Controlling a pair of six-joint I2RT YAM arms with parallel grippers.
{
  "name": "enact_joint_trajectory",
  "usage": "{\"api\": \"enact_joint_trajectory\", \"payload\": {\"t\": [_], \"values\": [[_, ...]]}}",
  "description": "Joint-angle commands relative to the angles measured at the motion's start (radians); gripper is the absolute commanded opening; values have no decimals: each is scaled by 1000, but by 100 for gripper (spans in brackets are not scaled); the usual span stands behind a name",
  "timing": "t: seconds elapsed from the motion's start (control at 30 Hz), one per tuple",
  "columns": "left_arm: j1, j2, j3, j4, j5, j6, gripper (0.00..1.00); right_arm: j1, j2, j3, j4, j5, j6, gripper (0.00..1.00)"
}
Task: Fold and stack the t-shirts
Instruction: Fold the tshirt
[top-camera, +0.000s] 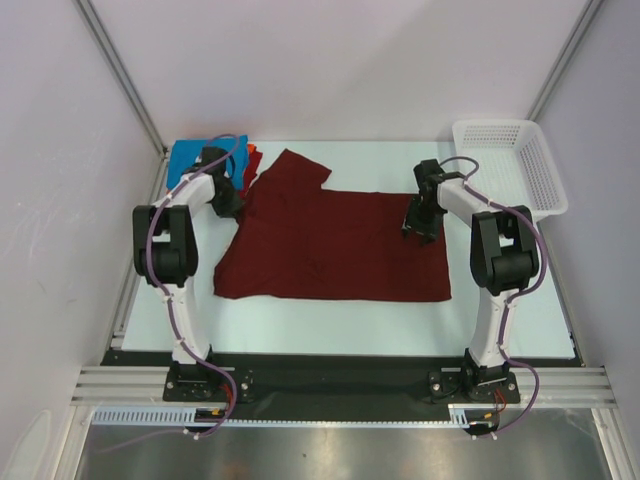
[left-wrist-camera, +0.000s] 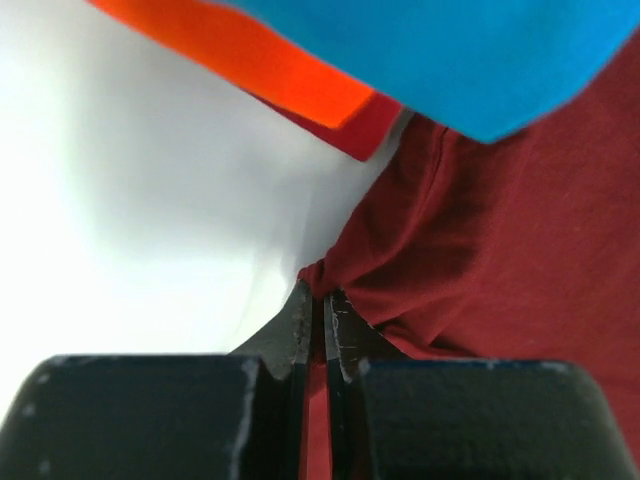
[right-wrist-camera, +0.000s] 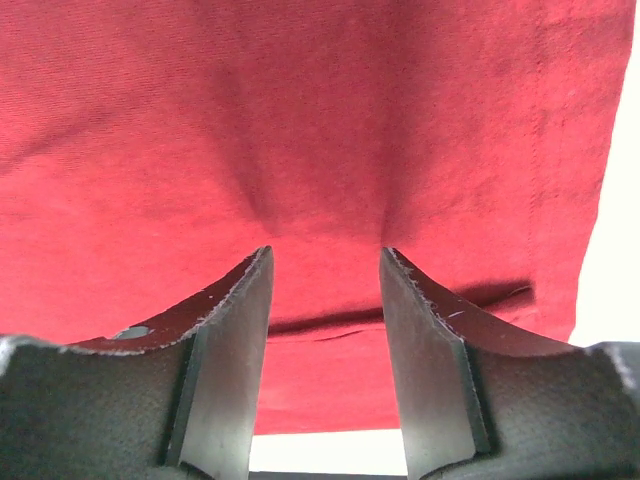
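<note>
Shirts are lying across the table (top-camera: 350, 335). At the far left corner the blue shirt (top-camera: 183, 160) is sitting in a heap, with the orange-red shirt (top-camera: 253, 155) peeking out just beside it. My left gripper (left-wrist-camera: 322, 300) is pinching the left edge of the maroon shirt (top-camera: 330, 245). Its fingers are closed almost together, with a fold of the dark cloth caught between them and drawn into creases. The maroon shirt is spreading flat over the middle of the table, one sleeve pointing toward the far edge. My right gripper (right-wrist-camera: 325, 255) is pressing down near the shirt's right edge, fingers standing apart. The cloth is puckering between the tips but is not clamped. At the far right corner the white basket (top-camera: 520, 170) is sitting.
</note>
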Motion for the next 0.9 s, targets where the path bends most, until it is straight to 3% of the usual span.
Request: {"api": "enact_joint_trajectory", "payload": {"t": [0.0,0.2,0.33,0.37,0.4,0.43,0.57,0.67,0.8,0.87], "values": [[59,-36,55,64,20,128,7,3,10,-5,11,0,15,52],[87,-11,85,44,41,170,13,3,27,-2,13,2,14,51],[99,-23,82,51,-11,163,44,4,51,4,11,0,11,51],[99,-32,84,53,-32,163,55,3,53,9,10,3,11,51],[99,-37,96,50,-49,162,74,4,54,10,8,9,9,51],[101,-43,102,35,-57,160,77,4,51,13,5,14,3,51],[96,-150,59,42,-108,148,75,29,27,43,-35,77,-43,52],[93,-300,-43,54,-108,118,58,53,-15,41,-73,98,-70,55],[60,-454,-253,70,21,49,36,84,-75,4,-87,115,-77,59],[47,-502,-321,65,114,-13,33,95,-97,-14,-88,117,-75,61]]}}
